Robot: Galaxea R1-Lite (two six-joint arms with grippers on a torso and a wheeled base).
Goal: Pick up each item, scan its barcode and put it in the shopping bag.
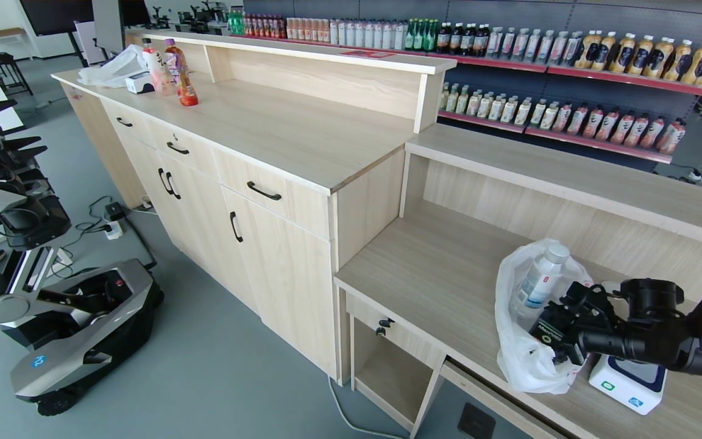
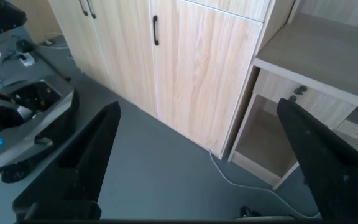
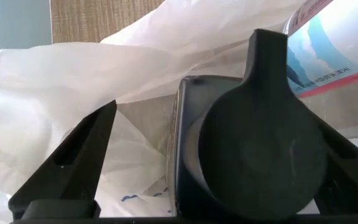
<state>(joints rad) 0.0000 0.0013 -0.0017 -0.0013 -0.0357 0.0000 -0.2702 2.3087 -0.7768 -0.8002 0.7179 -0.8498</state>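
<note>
A white plastic shopping bag (image 1: pixel 524 360) stands on the low desk (image 1: pixel 442 274) at the right, with a clear bottle (image 1: pixel 540 280) with a white cap upright inside it. My right gripper (image 1: pixel 549 332) reaches into the bag's mouth. In the right wrist view this gripper (image 3: pixel 222 124) is open, and a dark rounded item (image 3: pixel 253 155) sits between its fingers with a gap on one side. The bottle's blue label (image 3: pixel 334 50) shows just behind it. A white and blue scanner box (image 1: pixel 628 378) sits under the right arm. My left gripper (image 2: pixel 197 109) hangs open over the grey floor, holding nothing.
The tall counter (image 1: pixel 302 134) to the left carries two drink bottles (image 1: pixel 171 67), a small white box and another bag at its far end. Shelves of drinks (image 1: pixel 570 79) line the back wall. A second robot base (image 1: pixel 70 329) stands on the floor at the left.
</note>
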